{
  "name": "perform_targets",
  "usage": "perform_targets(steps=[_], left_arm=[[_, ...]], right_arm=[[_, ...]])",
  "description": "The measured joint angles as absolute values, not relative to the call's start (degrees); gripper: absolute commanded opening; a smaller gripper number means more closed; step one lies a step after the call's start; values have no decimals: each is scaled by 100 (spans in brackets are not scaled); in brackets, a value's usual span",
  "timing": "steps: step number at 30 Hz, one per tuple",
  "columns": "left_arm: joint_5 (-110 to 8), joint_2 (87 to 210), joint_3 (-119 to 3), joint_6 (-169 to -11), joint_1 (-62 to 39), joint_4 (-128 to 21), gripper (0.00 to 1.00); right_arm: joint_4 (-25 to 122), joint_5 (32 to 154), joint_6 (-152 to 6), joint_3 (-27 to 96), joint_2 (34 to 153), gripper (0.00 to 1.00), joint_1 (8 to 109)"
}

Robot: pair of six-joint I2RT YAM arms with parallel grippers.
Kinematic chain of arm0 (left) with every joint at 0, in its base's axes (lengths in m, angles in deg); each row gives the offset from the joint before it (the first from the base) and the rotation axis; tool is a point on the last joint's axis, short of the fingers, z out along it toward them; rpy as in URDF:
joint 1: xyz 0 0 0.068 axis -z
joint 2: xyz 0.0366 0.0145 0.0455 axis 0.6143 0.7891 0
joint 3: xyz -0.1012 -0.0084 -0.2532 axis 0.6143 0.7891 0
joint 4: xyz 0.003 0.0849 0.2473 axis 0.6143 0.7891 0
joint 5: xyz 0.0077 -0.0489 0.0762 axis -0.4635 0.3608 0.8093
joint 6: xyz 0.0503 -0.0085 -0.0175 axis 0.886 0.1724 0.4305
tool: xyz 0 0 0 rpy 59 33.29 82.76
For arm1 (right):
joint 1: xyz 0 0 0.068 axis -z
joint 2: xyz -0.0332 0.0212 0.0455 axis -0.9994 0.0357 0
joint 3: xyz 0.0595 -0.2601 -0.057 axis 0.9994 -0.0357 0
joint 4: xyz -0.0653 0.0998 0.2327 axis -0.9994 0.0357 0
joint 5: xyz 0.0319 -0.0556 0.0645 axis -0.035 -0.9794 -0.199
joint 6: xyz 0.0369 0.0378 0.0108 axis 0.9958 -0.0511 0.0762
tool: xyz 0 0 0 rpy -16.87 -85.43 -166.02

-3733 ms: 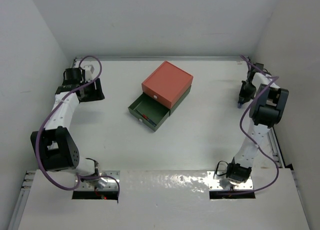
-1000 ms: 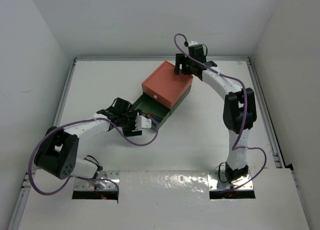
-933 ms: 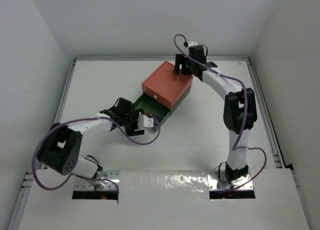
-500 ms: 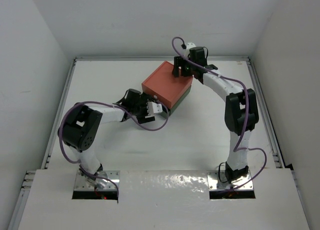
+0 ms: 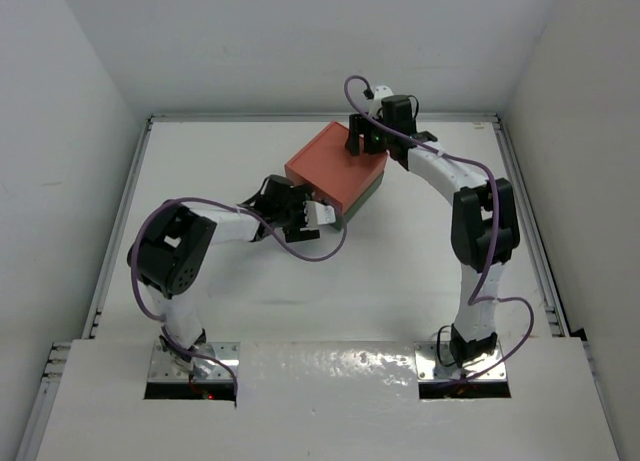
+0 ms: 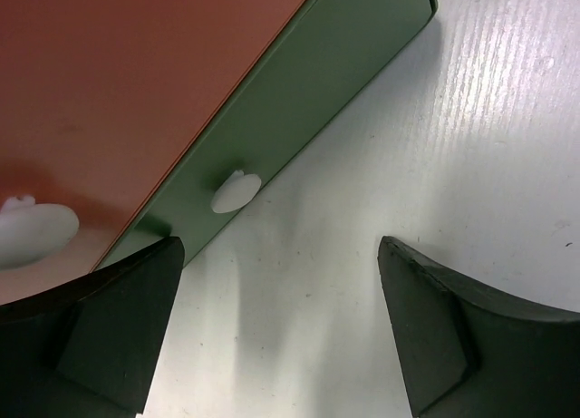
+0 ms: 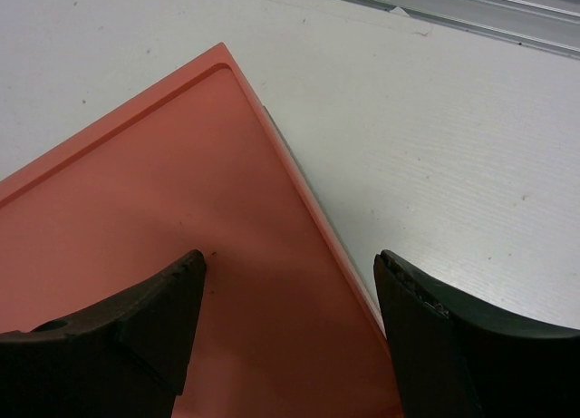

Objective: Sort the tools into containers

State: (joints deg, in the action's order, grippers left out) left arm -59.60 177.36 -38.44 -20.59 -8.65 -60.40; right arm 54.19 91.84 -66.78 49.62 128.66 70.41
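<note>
Two stacked square drawer boxes, the salmon-red box (image 5: 335, 166) above the dark green box (image 6: 344, 64), sit on the white table (image 5: 420, 251). Only your left wrist camera shows the upper white knob (image 6: 32, 232) and lower white knob (image 6: 236, 189), the left gripper (image 6: 281, 332) spread and empty just before them; overhead, that arm blocks the fronts. Your right gripper (image 7: 285, 332), also spread, hovers over the salmon top's far corner near a metal rail (image 7: 471, 10).

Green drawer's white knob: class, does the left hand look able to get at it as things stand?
Probably yes: the left hand is open and the green drawer's white knob sits just ahead of it, with nothing in between.
</note>
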Motion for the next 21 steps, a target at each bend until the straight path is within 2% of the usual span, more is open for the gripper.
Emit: perform_targets(steps=[5,12,14,15,18,21], left_arm=[[-5991,17270,-3540,-2002,-841,-5806,86],[-5862,15279,-3560,-3208,-790,-5083,90],[-5562,14864,-4019,-3868,-790,-4969,93],[-5300,14781,-4382,-4220,-841,-4786,93],[-4900,14781,-5431,-5086,-1258,-4506,93],[-4767,14958,-6172,-5746,-2543,-4056,91]], right_arm=[[5456,9202,-6750,4955,12835,74,7052],[6636,9200,-7078,5626,12855,84,7144],[6921,9202,-7080,5862,12842,90,7244],[6958,9215,-7051,5886,12798,99,7338],[7095,9257,-6754,5657,12418,99,7789],[7168,9351,-6352,5036,11683,99,8556]])
